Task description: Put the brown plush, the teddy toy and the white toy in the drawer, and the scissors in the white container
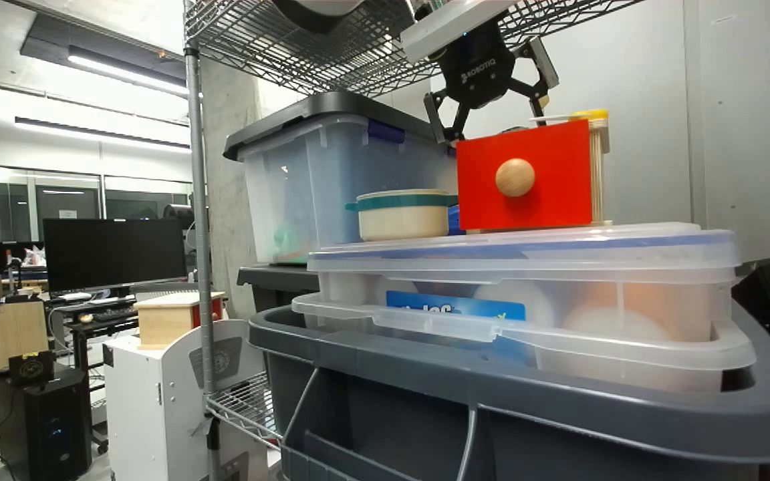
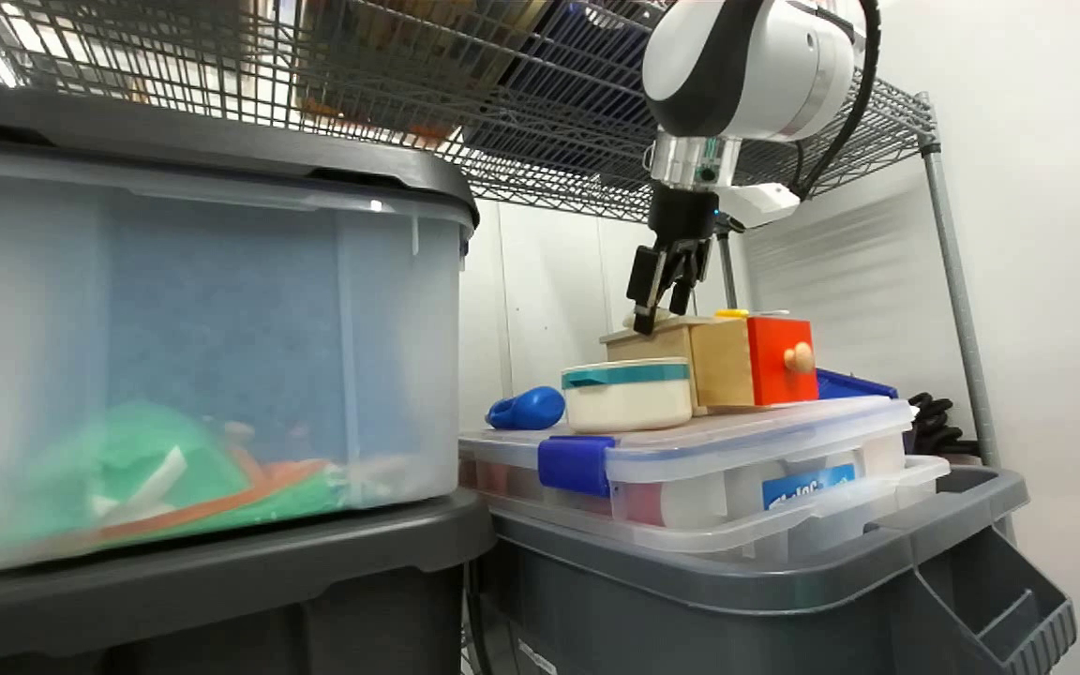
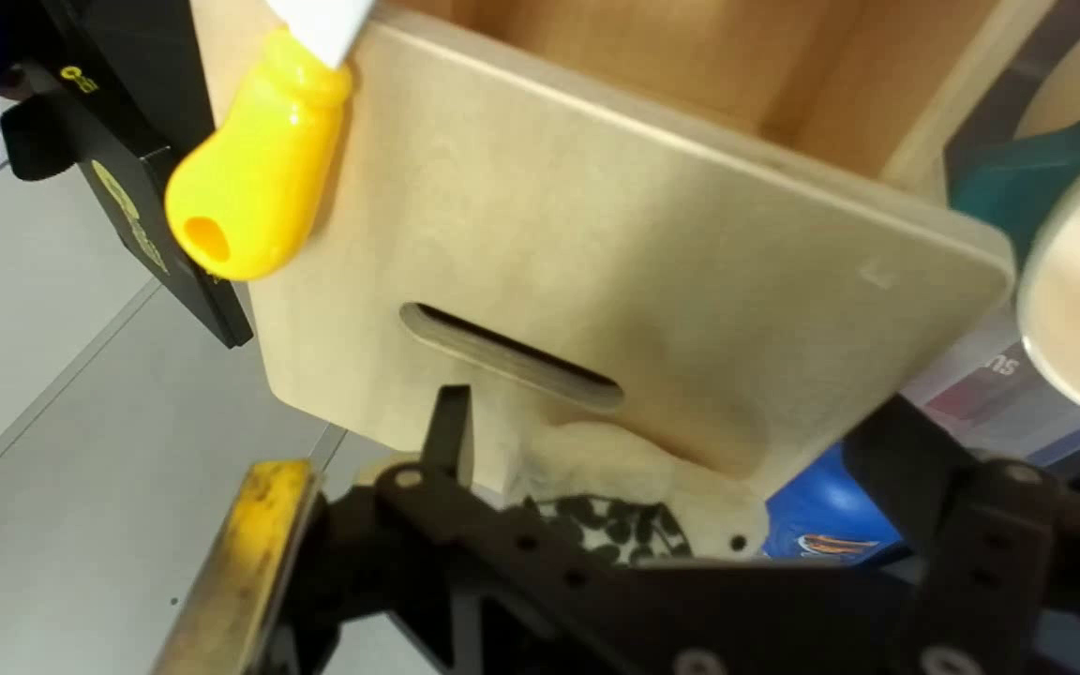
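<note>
Tool: spread wide, its fingers well apart, above the wooden casing.
Red drawer: slid partway out of the casing, round pale knob on its front; the wrist view shows part of its wooden inside.
Cream plush toy: at the edge of the casing's top away from the drawer, partly hidden by the tool; a black-spotted patch shows on it. Whether the tool touches it, cannot tell.
Yellow-handled implement: on the casing's top, pale blade reaching over the edge on the drawer side.
White container: upright, teal-banded, just beside the casing.
Blue object: near the white container.
Clear bin: under casing and white container, resting on a grey tub.
</note>
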